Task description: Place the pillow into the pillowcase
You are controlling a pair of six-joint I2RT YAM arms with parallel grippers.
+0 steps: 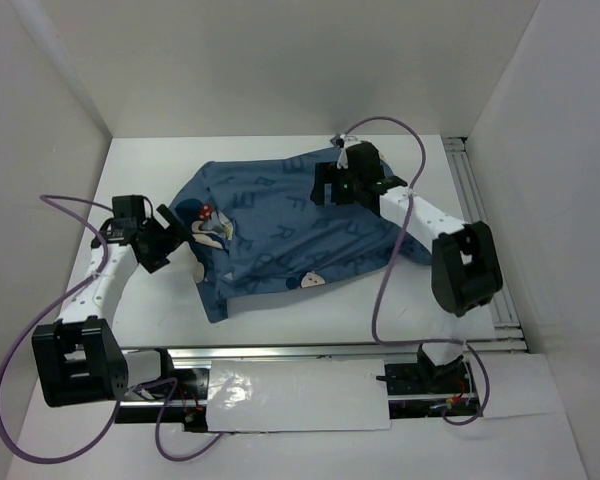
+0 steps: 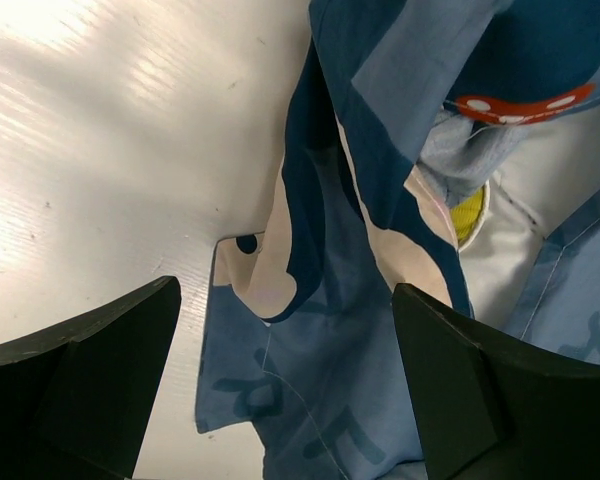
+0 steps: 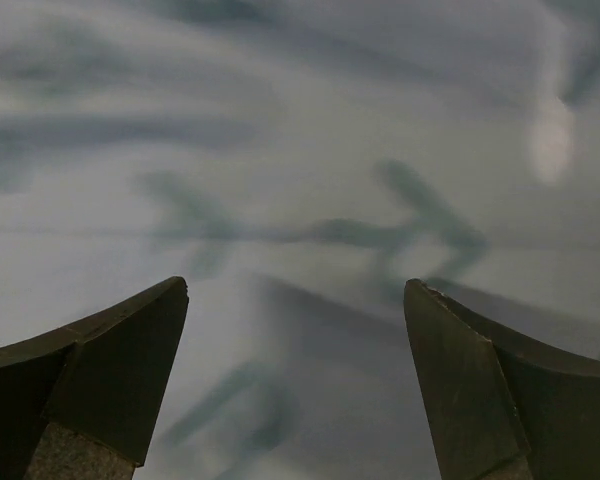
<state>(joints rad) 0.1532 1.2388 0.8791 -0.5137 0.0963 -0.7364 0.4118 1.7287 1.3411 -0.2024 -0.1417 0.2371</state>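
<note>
The blue pillowcase (image 1: 280,235) lies rumpled across the middle of the white counter (image 1: 150,170), its open end towards the left arm. In that mouth a patch of the white pillow (image 2: 525,215) shows with its yellow trim, the rest covered by the case. The left claw (image 2: 285,290) hangs just at that opening, jaws spread wide, gripping nothing. The right claw (image 3: 295,285) is over the case's far right part, jaws also wide, printed cloth blurred close beneath; the 2 claws are well apart
</note>
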